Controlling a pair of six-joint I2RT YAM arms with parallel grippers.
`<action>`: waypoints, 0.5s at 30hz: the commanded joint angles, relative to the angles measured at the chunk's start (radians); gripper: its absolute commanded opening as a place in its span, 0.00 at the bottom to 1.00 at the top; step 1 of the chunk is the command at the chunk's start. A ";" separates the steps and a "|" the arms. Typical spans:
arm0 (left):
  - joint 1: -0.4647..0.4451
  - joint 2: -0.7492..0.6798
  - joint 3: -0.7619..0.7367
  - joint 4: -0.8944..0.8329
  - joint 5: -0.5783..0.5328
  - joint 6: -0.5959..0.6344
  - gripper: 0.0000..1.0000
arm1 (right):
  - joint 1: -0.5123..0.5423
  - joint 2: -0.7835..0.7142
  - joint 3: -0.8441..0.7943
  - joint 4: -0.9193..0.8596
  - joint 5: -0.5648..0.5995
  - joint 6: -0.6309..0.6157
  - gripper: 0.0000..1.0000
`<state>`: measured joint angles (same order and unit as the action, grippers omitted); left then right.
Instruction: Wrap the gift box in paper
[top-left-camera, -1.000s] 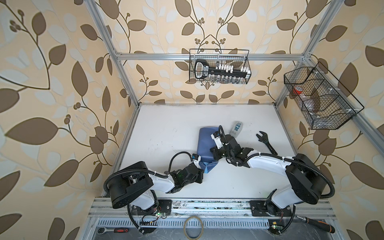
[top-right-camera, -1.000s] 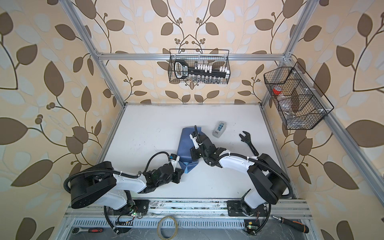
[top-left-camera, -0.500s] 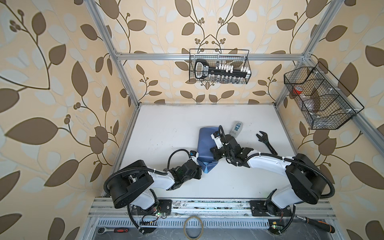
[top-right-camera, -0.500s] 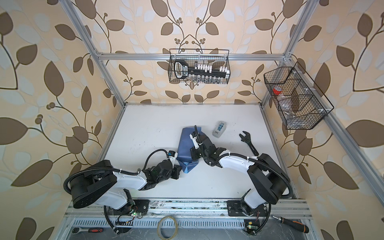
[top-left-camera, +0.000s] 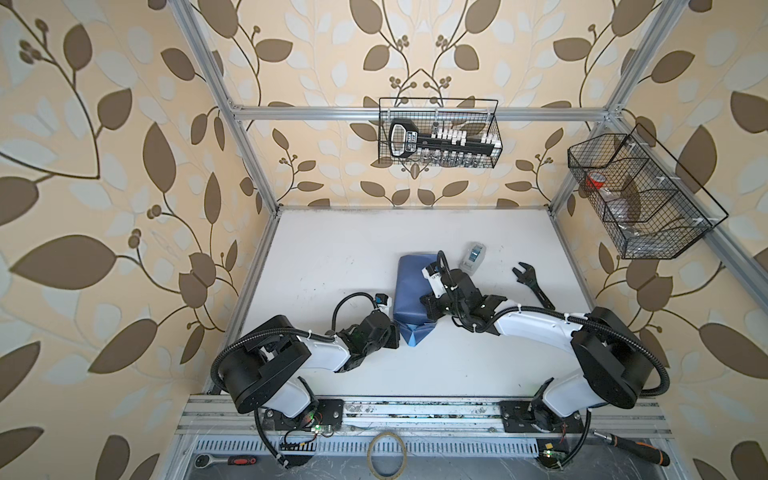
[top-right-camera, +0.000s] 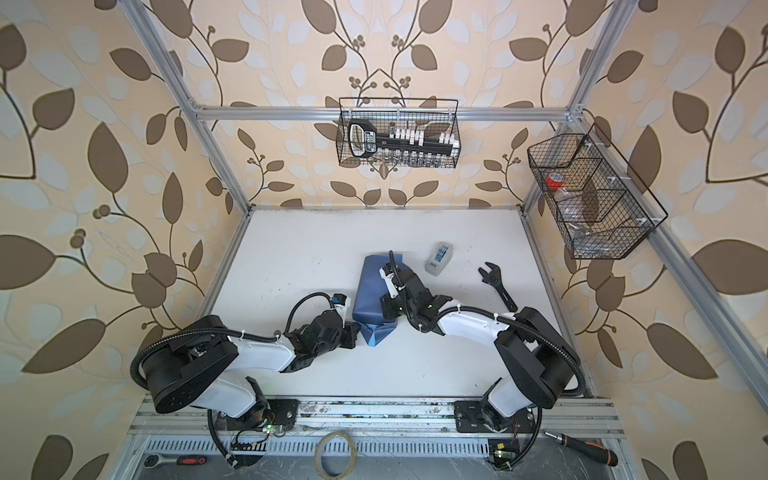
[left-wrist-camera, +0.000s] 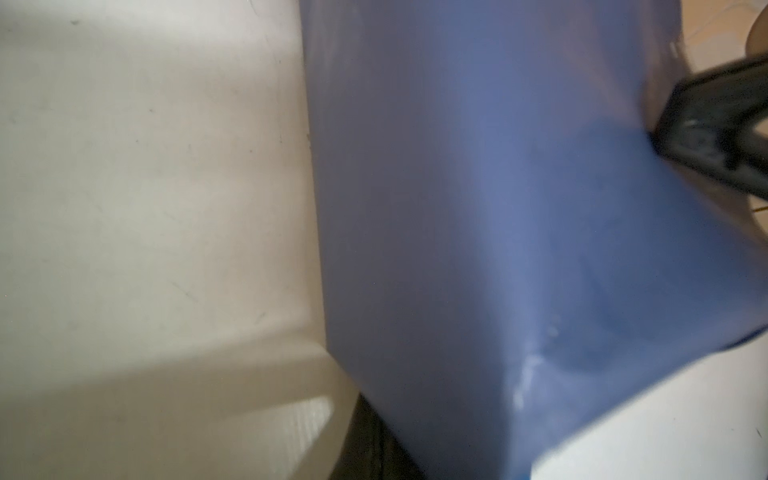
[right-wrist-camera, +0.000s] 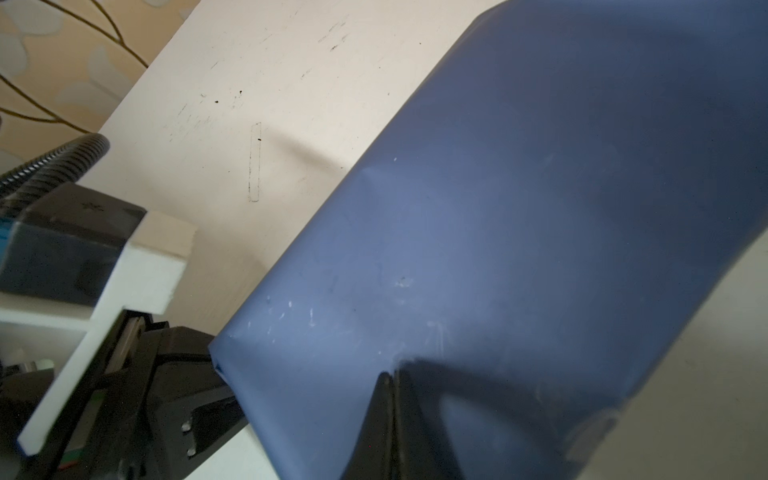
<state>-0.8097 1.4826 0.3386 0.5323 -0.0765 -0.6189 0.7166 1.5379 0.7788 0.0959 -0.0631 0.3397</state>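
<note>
Right gripper (right-wrist-camera: 392, 380), jaws pressed together, pins the matte slate-blue paper sheet (top-left-camera: 411, 286) beneath its tips onto the hidden gift box; my left gripper (top-left-camera: 394, 337), likewise closed, sits beside the loose lighter-blue end flap (top-left-camera: 412, 335) just ahead, which I judge needs folding up next.

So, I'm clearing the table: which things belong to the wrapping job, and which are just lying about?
Job: slate-blue paper sheet, folded over the hidden box; small clear tape dispenser, probably.
Lying about: black adjustable wrench; black-and-orange screwdriver.
</note>
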 joint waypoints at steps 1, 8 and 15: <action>0.009 0.040 0.014 -0.102 0.025 0.035 0.00 | 0.008 0.018 -0.046 -0.157 -0.040 -0.005 0.06; -0.050 0.029 -0.003 -0.110 0.027 0.038 0.00 | 0.000 0.013 -0.047 -0.163 -0.041 -0.010 0.05; -0.145 -0.069 -0.041 -0.131 0.013 0.010 0.00 | -0.002 0.022 -0.039 -0.158 -0.043 -0.010 0.05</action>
<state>-0.9253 1.4586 0.3290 0.5110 -0.0704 -0.6056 0.7120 1.5345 0.7788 0.0895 -0.0723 0.3393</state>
